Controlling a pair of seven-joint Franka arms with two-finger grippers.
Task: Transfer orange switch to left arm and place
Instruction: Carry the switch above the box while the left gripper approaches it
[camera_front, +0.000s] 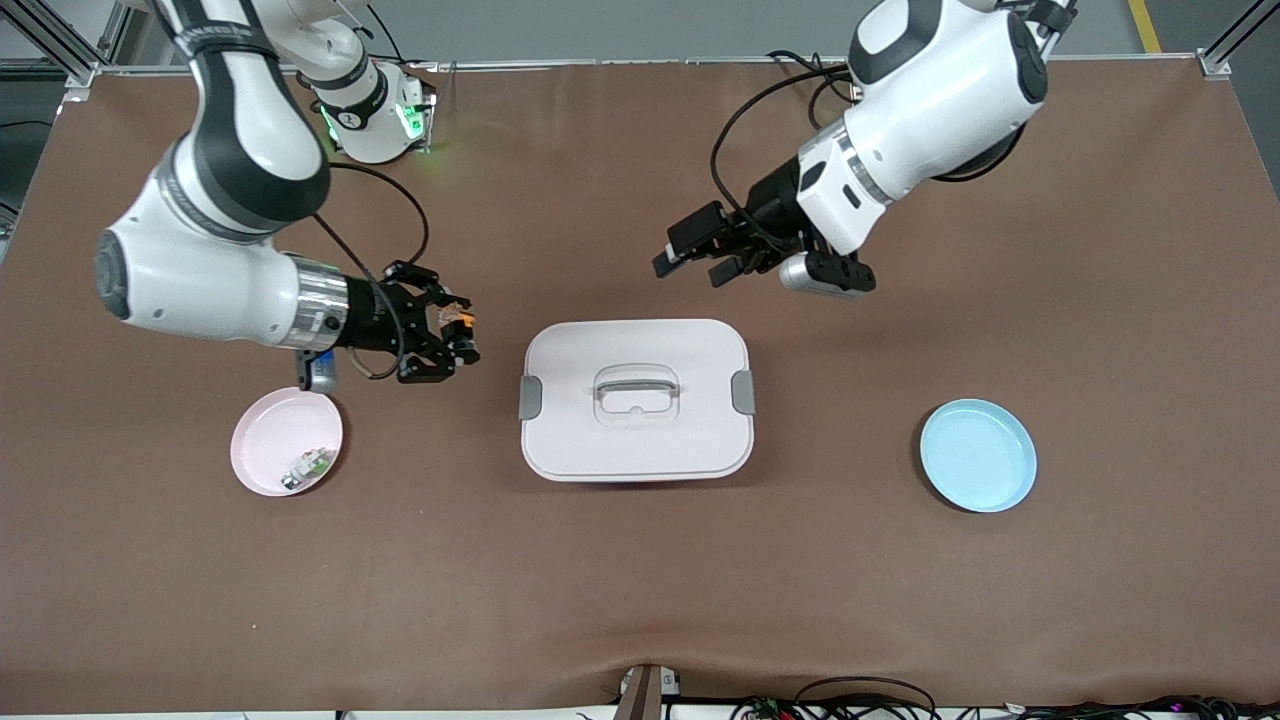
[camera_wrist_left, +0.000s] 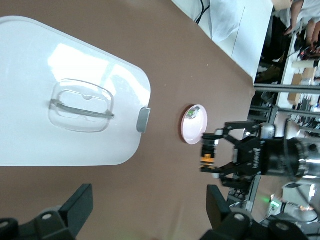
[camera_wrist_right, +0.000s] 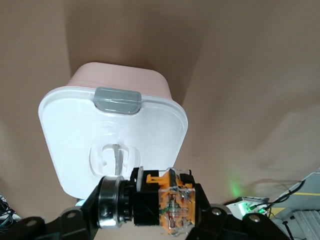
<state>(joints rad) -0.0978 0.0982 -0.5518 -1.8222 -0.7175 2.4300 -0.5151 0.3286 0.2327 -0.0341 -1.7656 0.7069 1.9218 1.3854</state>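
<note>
We take the box (camera_front: 636, 400) as our landmark: it sits mid-surface (camera_front: 640, 580), lid on, grey handle (camera_front: 636, 384) on top and a grey clip (camera_front: 530, 397) at each end. The right end effector (camera_front: 458, 335) hangs in the air just off the box's end toward the right arm's side, above bare surface beside the box, and its fingers are clenched on the switch (camera_front: 456, 318). In the right wrist view the switch (camera_wrist_right: 157, 202) lies crosswise between the fingers, its silver ring and black barrel at one side and its orange, partly clear block at the other, with the box (camera_wrist_right: 112, 140) below it. From the left wrist view we see the same switch (camera_wrist_left: 207, 151) gripped by the right end effector (camera_wrist_left: 212, 154), with the box lid (camera_wrist_left: 70, 95) close by. The left end effector (camera_front: 700, 262) hovers above the surface just off the box's edge nearest the arm bases, toward the left arm's end; its fingers (camera_wrist_left: 75, 205) stand apart, released, with nothing between them. A pink plate (camera_front: 262, 445) lies off the box's end toward the right arm, a little nearer the front camera, carrying a small green-and-white part (camera_front: 308, 468). A blue plate (camera_front: 978, 455) lies well off the box's other end.
</note>
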